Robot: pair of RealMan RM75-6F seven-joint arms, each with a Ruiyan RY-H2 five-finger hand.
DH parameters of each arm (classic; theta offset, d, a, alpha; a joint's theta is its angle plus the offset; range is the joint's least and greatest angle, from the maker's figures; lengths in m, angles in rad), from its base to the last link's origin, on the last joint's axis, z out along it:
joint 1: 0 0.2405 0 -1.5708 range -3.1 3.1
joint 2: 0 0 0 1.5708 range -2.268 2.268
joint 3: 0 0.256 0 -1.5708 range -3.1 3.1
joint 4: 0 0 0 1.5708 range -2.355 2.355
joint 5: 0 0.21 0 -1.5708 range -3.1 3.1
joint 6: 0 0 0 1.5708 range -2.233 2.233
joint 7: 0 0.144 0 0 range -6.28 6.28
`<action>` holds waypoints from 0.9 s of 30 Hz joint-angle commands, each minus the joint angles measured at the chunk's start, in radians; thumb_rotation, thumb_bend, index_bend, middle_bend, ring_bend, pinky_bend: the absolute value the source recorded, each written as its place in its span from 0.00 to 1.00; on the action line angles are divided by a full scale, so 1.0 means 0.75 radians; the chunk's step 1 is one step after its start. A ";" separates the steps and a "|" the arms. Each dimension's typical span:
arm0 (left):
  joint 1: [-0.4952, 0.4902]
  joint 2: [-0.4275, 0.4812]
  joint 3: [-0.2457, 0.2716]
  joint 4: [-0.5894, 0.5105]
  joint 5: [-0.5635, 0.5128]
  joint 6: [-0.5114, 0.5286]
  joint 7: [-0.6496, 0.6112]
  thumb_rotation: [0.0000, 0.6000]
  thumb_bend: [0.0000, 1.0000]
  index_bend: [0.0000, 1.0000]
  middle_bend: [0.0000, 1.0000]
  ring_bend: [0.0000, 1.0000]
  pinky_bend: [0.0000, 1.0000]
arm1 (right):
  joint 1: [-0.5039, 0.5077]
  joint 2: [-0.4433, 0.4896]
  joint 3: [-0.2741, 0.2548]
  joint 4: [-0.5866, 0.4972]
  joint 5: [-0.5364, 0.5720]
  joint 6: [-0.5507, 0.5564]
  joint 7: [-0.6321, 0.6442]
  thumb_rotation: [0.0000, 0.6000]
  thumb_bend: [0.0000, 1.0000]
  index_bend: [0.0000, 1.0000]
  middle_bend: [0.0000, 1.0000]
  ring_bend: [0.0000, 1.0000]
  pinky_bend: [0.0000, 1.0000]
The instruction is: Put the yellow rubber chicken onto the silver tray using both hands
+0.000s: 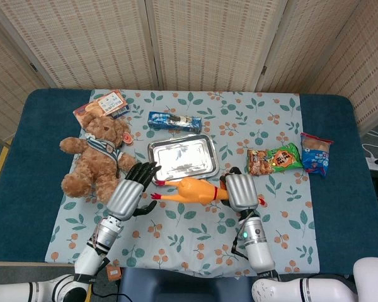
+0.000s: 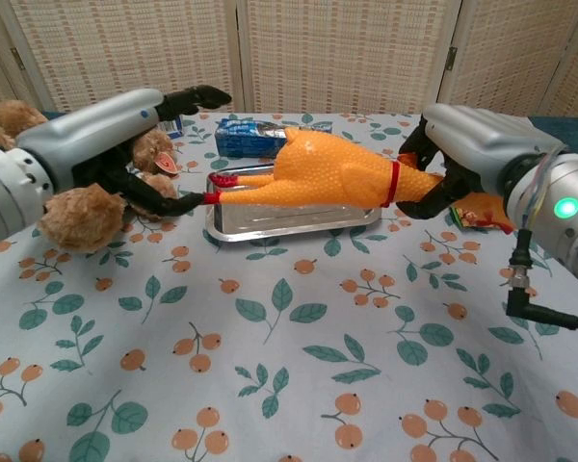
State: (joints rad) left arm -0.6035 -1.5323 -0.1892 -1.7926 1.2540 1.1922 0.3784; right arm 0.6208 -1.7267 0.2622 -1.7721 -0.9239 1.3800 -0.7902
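Observation:
The yellow rubber chicken (image 1: 189,190) (image 2: 332,178) hangs level just above the near edge of the silver tray (image 1: 182,157) (image 2: 289,223), its red feet pointing left. My right hand (image 1: 242,192) (image 2: 462,159) grips it around the neck by the red collar; the head is partly hidden behind this hand. Further left, my left hand (image 1: 131,189) (image 2: 116,135) has its fingers spread and holds nothing. One of its lower fingertips (image 2: 188,201) sits right at the chicken's feet; I cannot tell whether they touch.
A brown teddy bear (image 1: 97,157) (image 2: 77,207) lies close beside my left hand. A blue packet (image 1: 174,121) lies behind the tray and an orange box (image 1: 102,104) at the back left. To the right lie a green snack bag (image 1: 274,159) and a blue snack bag (image 1: 316,153).

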 commanded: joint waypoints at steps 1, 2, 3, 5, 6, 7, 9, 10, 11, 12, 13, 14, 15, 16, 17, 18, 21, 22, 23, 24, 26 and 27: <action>0.104 0.164 0.075 -0.024 0.065 0.062 -0.111 1.00 0.33 0.00 0.00 0.00 0.03 | 0.041 -0.016 0.053 0.088 0.038 -0.036 -0.001 1.00 0.32 0.87 0.59 0.80 0.99; 0.125 0.191 0.092 -0.013 0.080 0.076 -0.133 1.00 0.33 0.00 0.00 0.00 0.03 | 0.054 -0.025 0.063 0.122 0.047 -0.050 -0.003 1.00 0.32 0.87 0.59 0.80 0.99; 0.152 0.226 0.114 0.004 0.098 0.095 -0.159 1.00 0.33 0.00 0.00 0.00 0.03 | 0.072 -0.038 0.078 0.165 0.067 -0.073 -0.002 1.00 0.32 0.87 0.59 0.80 0.99; 0.190 0.269 0.138 0.028 0.113 0.121 -0.206 1.00 0.33 0.00 0.00 0.00 0.03 | 0.100 -0.060 0.104 0.225 0.107 -0.110 -0.003 1.00 0.32 0.87 0.59 0.80 0.99; 0.213 0.286 0.150 0.047 0.126 0.139 -0.244 1.00 0.33 0.00 0.00 0.00 0.03 | 0.121 -0.079 0.122 0.269 0.123 -0.126 -0.003 1.00 0.32 0.87 0.59 0.79 0.99; 0.229 0.297 0.158 0.063 0.136 0.153 -0.270 1.00 0.33 0.00 0.00 0.00 0.03 | 0.137 -0.096 0.132 0.304 0.128 -0.136 0.000 1.00 0.32 0.87 0.59 0.79 0.98; 0.263 0.315 0.179 0.093 0.164 0.180 -0.329 1.00 0.33 0.00 0.00 0.00 0.03 | 0.178 -0.149 0.153 0.402 0.127 -0.153 0.012 1.00 0.32 0.87 0.59 0.79 0.98; 0.275 0.322 0.188 0.107 0.177 0.190 -0.348 1.00 0.33 0.00 0.00 0.00 0.03 | 0.197 -0.174 0.161 0.447 0.124 -0.161 0.019 1.00 0.32 0.87 0.59 0.79 0.97; 0.290 0.327 0.198 0.123 0.195 0.205 -0.368 1.00 0.33 0.00 0.00 0.00 0.03 | 0.224 -0.211 0.174 0.513 0.119 -0.171 0.030 1.00 0.32 0.87 0.59 0.79 0.96; 0.300 0.331 0.205 0.134 0.208 0.215 -0.379 1.00 0.33 0.00 0.00 0.00 0.03 | 0.246 -0.240 0.183 0.565 0.114 -0.180 0.041 1.00 0.32 0.87 0.59 0.79 0.96; 0.309 0.333 0.211 0.144 0.220 0.225 -0.388 1.00 0.33 0.00 0.00 0.00 0.03 | 0.267 -0.270 0.194 0.616 0.109 -0.190 0.054 1.00 0.32 0.87 0.59 0.79 0.95; 0.320 0.335 0.216 0.155 0.233 0.237 -0.399 1.00 0.33 0.00 0.00 0.00 0.03 | 0.297 -0.309 0.208 0.686 0.099 -0.203 0.073 1.00 0.32 0.87 0.59 0.78 0.95; 0.327 0.336 0.220 0.164 0.243 0.245 -0.405 1.00 0.33 0.00 0.00 0.00 0.03 | 0.320 -0.339 0.215 0.741 0.088 -0.212 0.088 1.00 0.32 0.87 0.59 0.78 0.95; 0.334 0.336 0.222 0.171 0.251 0.252 -0.409 1.00 0.33 0.00 0.00 0.00 0.03 | 0.344 -0.369 0.220 0.798 0.074 -0.220 0.103 1.00 0.32 0.87 0.59 0.78 0.95; 0.340 0.337 0.224 0.179 0.257 0.258 -0.413 1.00 0.33 0.00 0.00 0.00 0.03 | 0.367 -0.399 0.225 0.858 0.061 -0.229 0.117 1.00 0.32 0.87 0.59 0.78 0.94; 0.346 0.338 0.226 0.187 0.264 0.263 -0.418 1.00 0.33 0.00 0.00 0.00 0.03 | 0.397 -0.440 0.232 0.934 0.047 -0.246 0.142 1.00 0.32 0.87 0.59 0.78 0.94; 0.352 0.342 0.225 0.194 0.279 0.264 -0.435 1.00 0.32 0.00 0.00 0.00 0.03 | 0.467 -0.539 0.250 1.115 0.012 -0.278 0.211 1.00 0.32 0.87 0.59 0.78 0.93; 0.352 0.343 0.223 0.193 0.283 0.263 -0.436 1.00 0.32 0.00 0.00 0.00 0.03 | 0.488 -0.568 0.253 1.169 -0.006 -0.280 0.236 1.00 0.32 0.87 0.59 0.77 0.92; 0.352 0.344 0.222 0.191 0.287 0.261 -0.436 1.00 0.32 0.00 0.00 0.00 0.03 | 0.505 -0.594 0.255 1.221 -0.021 -0.283 0.259 1.00 0.32 0.87 0.59 0.77 0.91; 0.350 0.347 0.220 0.187 0.291 0.256 -0.437 1.00 0.32 0.00 0.00 0.00 0.03 | 0.530 -0.628 0.258 1.289 -0.035 -0.296 0.279 1.00 0.32 0.87 0.59 0.76 0.89; 0.348 0.353 0.215 0.177 0.296 0.252 -0.432 1.00 0.32 0.00 0.00 0.00 0.03 | 0.565 -0.672 0.271 1.381 -0.044 -0.318 0.306 1.00 0.31 0.87 0.59 0.75 0.87; 0.347 0.356 0.211 0.171 0.300 0.252 -0.428 1.00 0.32 0.00 0.00 0.00 0.03 | 0.586 -0.697 0.281 1.436 -0.048 -0.329 0.321 1.00 0.31 0.87 0.59 0.74 0.87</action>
State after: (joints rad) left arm -0.3421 -1.2674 -0.0284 -1.6614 1.4767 1.3817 0.0555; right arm 0.9922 -2.1677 0.4474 -0.8141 -0.9267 1.1704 -0.6088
